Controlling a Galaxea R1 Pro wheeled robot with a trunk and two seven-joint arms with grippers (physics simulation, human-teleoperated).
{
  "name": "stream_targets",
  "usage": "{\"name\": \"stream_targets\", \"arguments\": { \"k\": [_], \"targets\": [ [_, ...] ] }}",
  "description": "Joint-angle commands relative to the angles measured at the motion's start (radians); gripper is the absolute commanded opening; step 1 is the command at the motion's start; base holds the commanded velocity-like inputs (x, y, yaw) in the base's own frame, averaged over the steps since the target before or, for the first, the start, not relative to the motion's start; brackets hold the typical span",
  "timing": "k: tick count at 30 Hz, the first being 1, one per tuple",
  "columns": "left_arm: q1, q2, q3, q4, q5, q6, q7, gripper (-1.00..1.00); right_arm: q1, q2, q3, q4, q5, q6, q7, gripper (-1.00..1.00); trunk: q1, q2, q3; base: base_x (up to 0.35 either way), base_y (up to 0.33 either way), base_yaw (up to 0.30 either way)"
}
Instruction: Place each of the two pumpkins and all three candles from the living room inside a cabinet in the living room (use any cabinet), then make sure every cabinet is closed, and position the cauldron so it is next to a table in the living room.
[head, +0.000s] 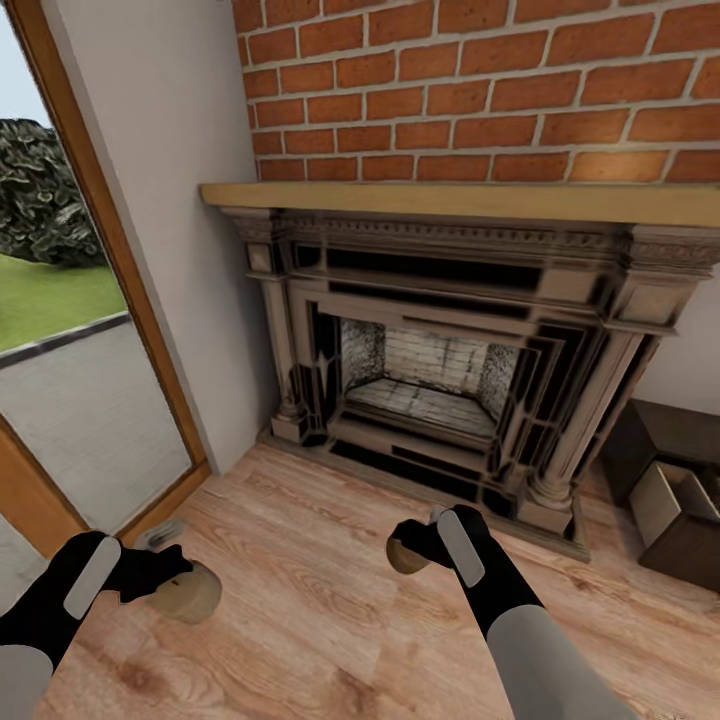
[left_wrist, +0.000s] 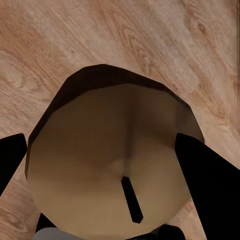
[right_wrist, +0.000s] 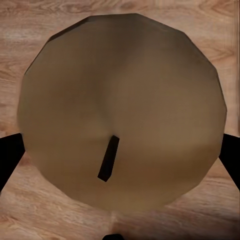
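While facing the fireplace (head: 440, 380), left gripper (head: 170, 590) pinches one candle (head: 188, 595) and right gripper (head: 415, 550) pinches another candle (head: 405, 556), both held above the wood floor (head: 310, 620); cabinet (head: 670, 500) with open drawer sits at right.

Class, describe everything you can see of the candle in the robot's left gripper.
The candle is a short, stubby beige-tan cylinder with a faceted rim, a flat round top and a small dark wick. It looks waxy and unlit. The left gripper holds it between its black fingers, above the wooden floor, near the glass door. In the head view it shows tilted.
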Motion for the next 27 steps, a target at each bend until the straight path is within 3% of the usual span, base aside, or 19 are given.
{"name": "stream_targets", "arguments": {
  "k": [1, 27],
  "targets": [
    [0.0, 0.0, 0.0, 0.0, 0.003, 0.0, 0.0, -1.0, 0.0, 0.0, 0.0, 0.0, -0.001, -0.001, 0.0, -1.0, 0.0, 0.0, 0.001, 0.0, 0.0, -0.211],
    [0.0, 0.0, 0.0, 0.0, 0.003, 0.0, 0.0, -1.0, 0.001, -0.002, -0.02, 0.0, 0.0, -0.003, 0.002, -1.0, 0.0, 0.0, 0.035, 0.0, 0.0, -0.21]
  ]
}}
